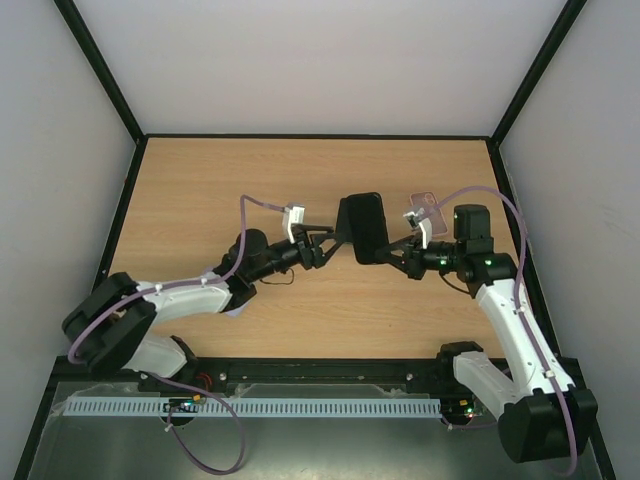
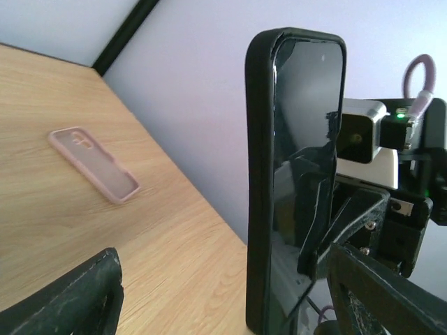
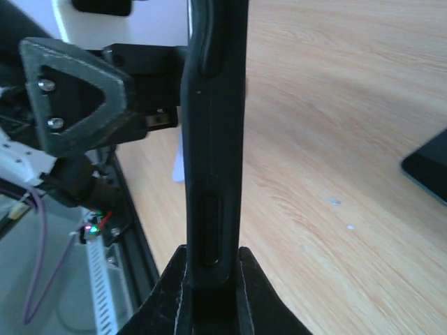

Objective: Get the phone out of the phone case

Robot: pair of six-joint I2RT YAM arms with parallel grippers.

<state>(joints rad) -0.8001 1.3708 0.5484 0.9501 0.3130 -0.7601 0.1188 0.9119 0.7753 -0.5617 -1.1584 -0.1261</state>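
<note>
Phone in black case: upright over bench, right gripper clamped on it at 3 o'clock; left gripper, 9 o'clock, spread apart.

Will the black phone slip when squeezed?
Maybe. The phone has a shiny screen, so likely slick. Its case looks matte and rubbery, so the right gripper pinching its edge probably holds. Thin and upright, it would drop if released.

From above and behind, one camera takes in the whole worktop, while both wrist cameras face each other, tight on the phone.
</note>
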